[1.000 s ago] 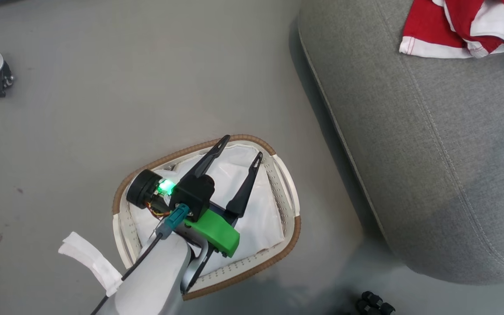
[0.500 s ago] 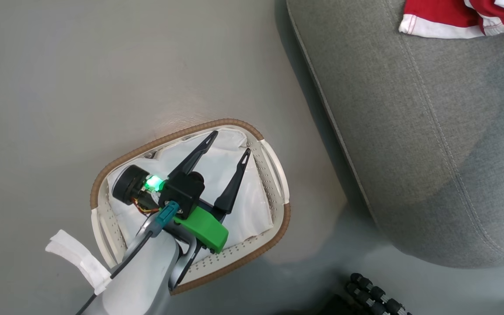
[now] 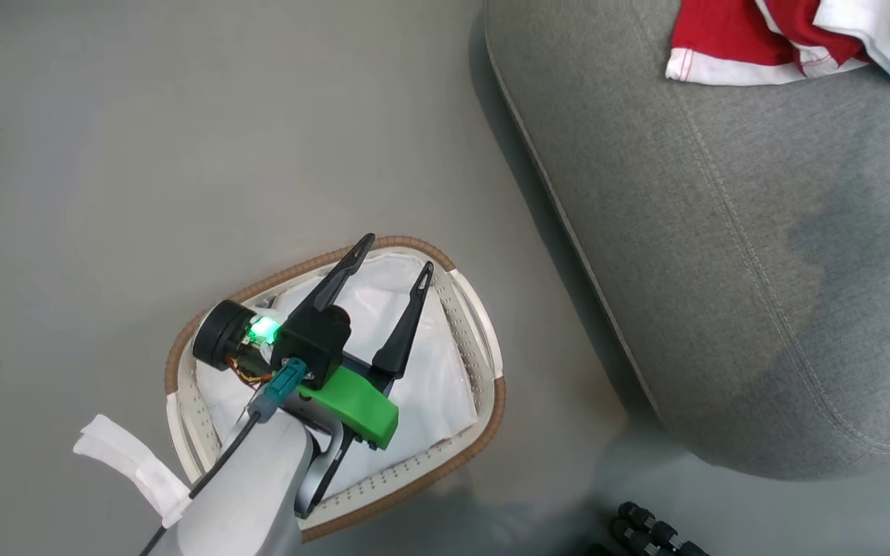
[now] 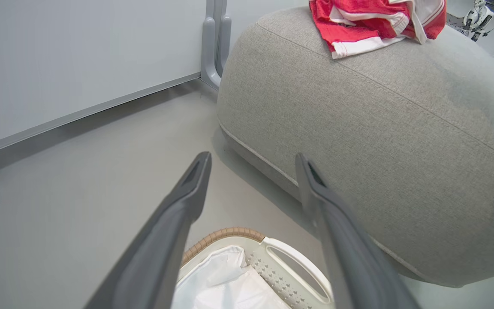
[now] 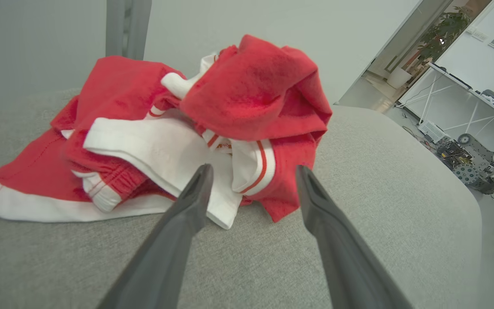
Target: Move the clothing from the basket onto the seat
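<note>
You've got one clothing (image 5: pixel 251 86) pile on the one seat (image 5: pixel 380 193), lying just past your right jaws, spread apart and empty. Your left jaws gape too, over the one basket (image 3: pixel 464 324).

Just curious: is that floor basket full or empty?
Empty, where visible: the basket holds just its white liner; the clothing lies on the seat.

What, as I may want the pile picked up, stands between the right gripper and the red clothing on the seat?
Nothing visible: the open right gripper points straight at the clothing heaped on the seat, with no thing between them.
</note>
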{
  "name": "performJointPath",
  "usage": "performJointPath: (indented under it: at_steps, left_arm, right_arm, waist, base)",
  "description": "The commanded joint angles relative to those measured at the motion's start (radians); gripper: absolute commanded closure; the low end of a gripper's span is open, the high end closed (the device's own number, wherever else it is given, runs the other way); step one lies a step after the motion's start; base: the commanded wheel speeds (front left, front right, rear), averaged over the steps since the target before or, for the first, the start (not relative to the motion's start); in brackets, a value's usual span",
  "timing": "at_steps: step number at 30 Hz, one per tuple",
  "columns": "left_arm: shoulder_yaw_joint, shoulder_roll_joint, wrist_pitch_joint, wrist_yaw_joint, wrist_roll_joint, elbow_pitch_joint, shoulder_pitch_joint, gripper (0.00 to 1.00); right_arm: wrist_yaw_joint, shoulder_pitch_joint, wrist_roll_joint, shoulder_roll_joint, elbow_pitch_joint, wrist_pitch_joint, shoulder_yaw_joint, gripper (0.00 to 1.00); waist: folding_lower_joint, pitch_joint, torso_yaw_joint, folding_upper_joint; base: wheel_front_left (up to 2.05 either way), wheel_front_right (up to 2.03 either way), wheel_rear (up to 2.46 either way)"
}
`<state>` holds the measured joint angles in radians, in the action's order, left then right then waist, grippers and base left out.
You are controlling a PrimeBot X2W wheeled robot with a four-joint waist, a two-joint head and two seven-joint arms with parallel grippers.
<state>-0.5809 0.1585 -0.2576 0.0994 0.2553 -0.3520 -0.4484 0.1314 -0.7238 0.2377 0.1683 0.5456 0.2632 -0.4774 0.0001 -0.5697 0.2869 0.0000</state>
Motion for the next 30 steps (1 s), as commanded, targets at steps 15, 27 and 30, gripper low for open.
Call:
performJointPath:
  at_steps: [15,27,30]
  left_arm:
    - [0.117,-0.08,-0.008,-0.012,0.052,0.036,0.084,0.0]
    - [0.385,-0.099,-0.006,-0.071,0.045,0.08,0.238,0.0]
    - [0.44,-0.102,-0.006,-0.064,0.061,0.089,0.283,0.0]
  right_arm:
    - [-0.001,0.072,-0.032,0.024,-0.083,0.002,0.139,0.0]
    - [-0.001,0.151,-0.068,-0.083,-0.047,0.002,0.281,0.0]
    - [-0.001,0.192,-0.105,-0.103,-0.057,0.002,0.308,0.0]
  waist:
    - [-0.0001,0.273,-0.111,0.0]
    - [-0.0001,0.421,-0.236,0.0]
    - [-0.0001,0.444,-0.26,0.0]
  base:
    - [0.0,0.0,0.0]
    - [0.0,0.0,0.0]
    - [0.0,0.0,0.0]
